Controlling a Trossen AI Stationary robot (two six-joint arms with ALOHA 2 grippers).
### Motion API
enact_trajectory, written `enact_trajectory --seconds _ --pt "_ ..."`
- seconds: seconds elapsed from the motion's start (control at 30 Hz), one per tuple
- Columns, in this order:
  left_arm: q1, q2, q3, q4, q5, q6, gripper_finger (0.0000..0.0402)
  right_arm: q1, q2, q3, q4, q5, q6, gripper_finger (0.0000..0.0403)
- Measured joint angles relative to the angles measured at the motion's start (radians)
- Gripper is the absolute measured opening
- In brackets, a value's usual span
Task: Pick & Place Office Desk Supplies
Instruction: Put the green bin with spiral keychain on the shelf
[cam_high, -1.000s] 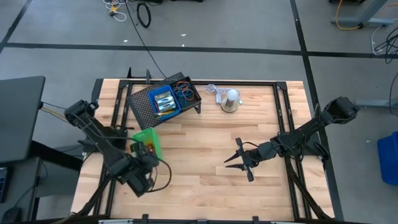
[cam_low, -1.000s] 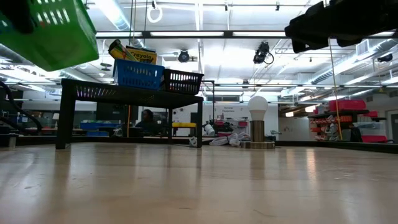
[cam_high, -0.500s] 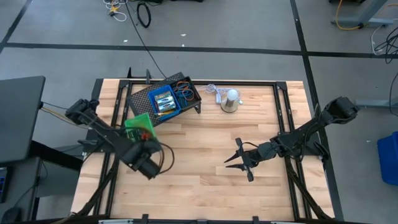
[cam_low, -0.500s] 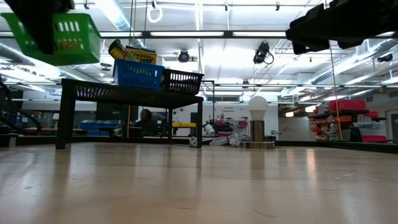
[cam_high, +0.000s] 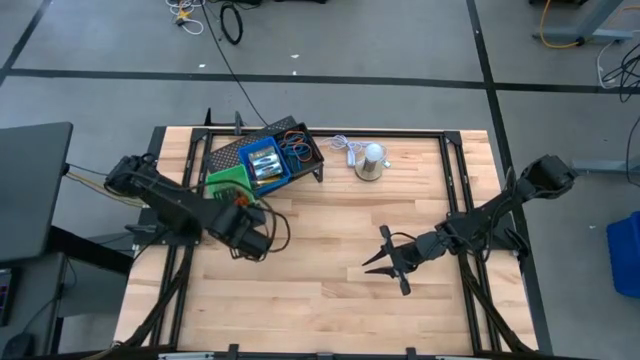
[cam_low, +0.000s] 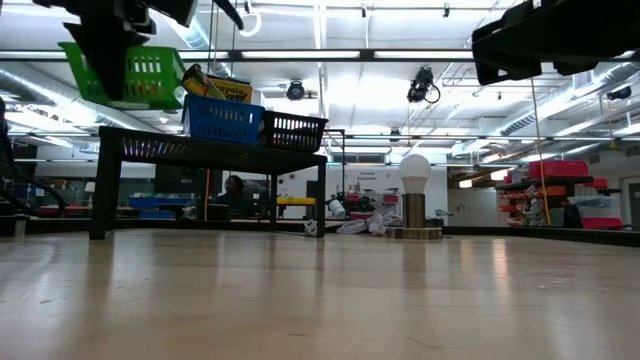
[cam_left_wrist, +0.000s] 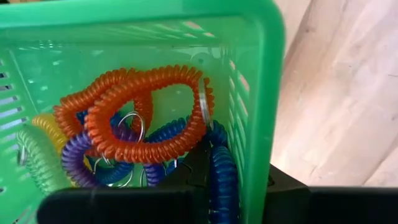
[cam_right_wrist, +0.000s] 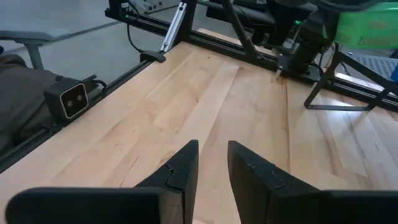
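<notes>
We've got the green tray (cam_high: 226, 185) of coils (cam_left_wrist: 146, 118) pinched by its wall in the left gripper (cam_high: 240, 215), in the air beside the rack (cam_high: 262, 158). We keep it level, clear the rack's edge, then lower. Right gripper (cam_high: 385, 262) waits, fingers slightly apart.

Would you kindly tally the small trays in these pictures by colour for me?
green tray: 1
blue tray: 1
black mesh tray: 1
Total: 3
</notes>
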Motion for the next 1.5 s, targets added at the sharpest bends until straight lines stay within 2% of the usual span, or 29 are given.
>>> enact_trajectory --seconds 0.33,0.87,1.1,1.4,1.5 --pt "0.079 -0.081 0.0 0.0 0.022 0.035 0.0035 0.011 0.0 0.0 0.001 0.012 -0.003 0.0096" --pt "0.027 -0.092 0.0 0.001 0.085 0.0 0.0035 0.01 0.0 0.0 0.002 0.013 -0.011 0.0096" --pt "0.04 -0.093 -0.001 0.001 0.15 -0.006 0.0035 0.01 0.0 0.0 0.002 0.013 -0.007 0.0096" --pt "0.065 -0.094 -0.003 0.002 0.168 -0.025 0.0035 0.024 0.0 0.0 0.002 0.014 -0.012 0.0096" --pt "0.091 -0.11 -0.05 0.001 0.174 -0.022 0.0035 0.036 0.0 0.0 0.002 0.014 -0.011 0.0096"
